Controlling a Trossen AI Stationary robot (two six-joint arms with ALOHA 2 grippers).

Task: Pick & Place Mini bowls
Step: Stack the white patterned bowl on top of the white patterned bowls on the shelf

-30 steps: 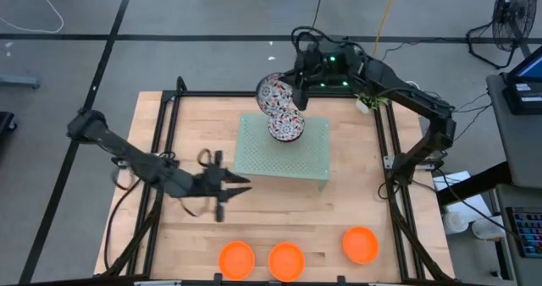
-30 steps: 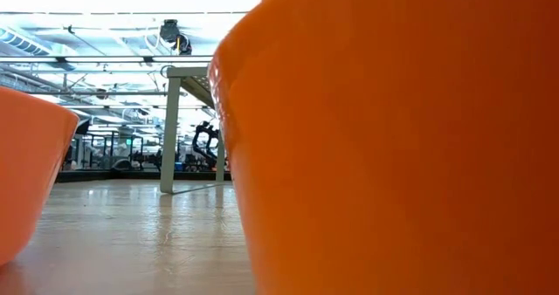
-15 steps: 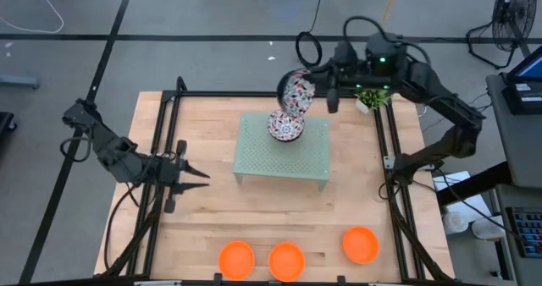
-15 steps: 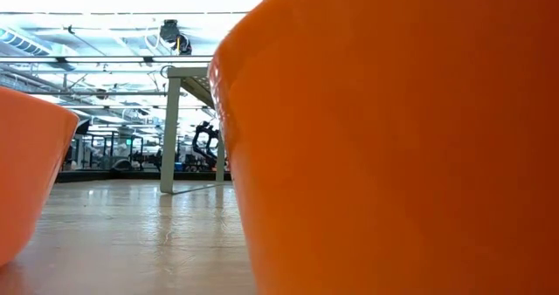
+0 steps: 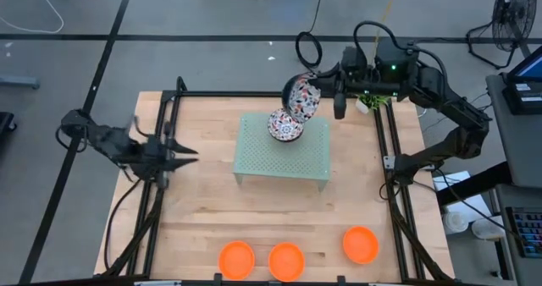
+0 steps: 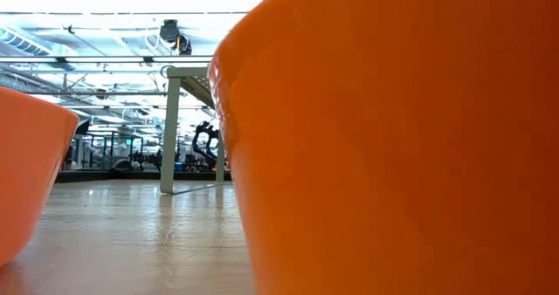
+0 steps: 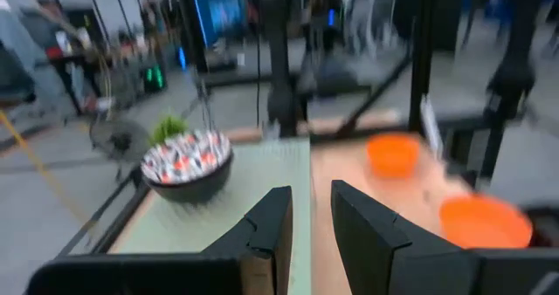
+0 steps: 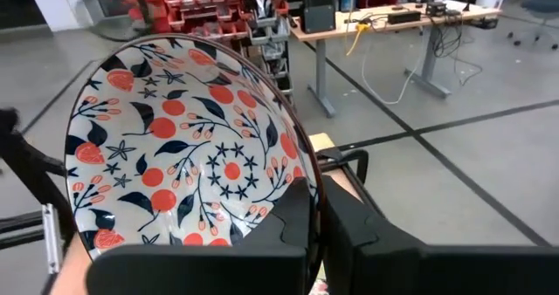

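Note:
My right gripper is shut on a floral mini bowl and holds it above the far edge of the pale green rack. A second floral bowl sits upright by its base on the rack top, also in the left wrist view. A third floral bowl does not show. Three orange bowls stand in a row along the table's near edge. My left gripper is open at the table's left edge, touching nothing. My right gripper pinches the floral bowl's rim, one finger inside the bowl and the other finger outside. It comes at the bowl level from the table's right. The bowl is lifted clear and tipped up on its edge.
The table is boxed in by a black frame. In the low view two orange bowls stand close to the camera and hide most of the table; a rack leg shows between them. Bare wood lies between the rack and the orange bowls.
My left arm has drawn back from the middle of the table toward its left edge and somewhat farther away, its gripper staying open. My right gripper has carried the floral bowl a little toward the table's right, and the bowl has tipped further onto its edge.

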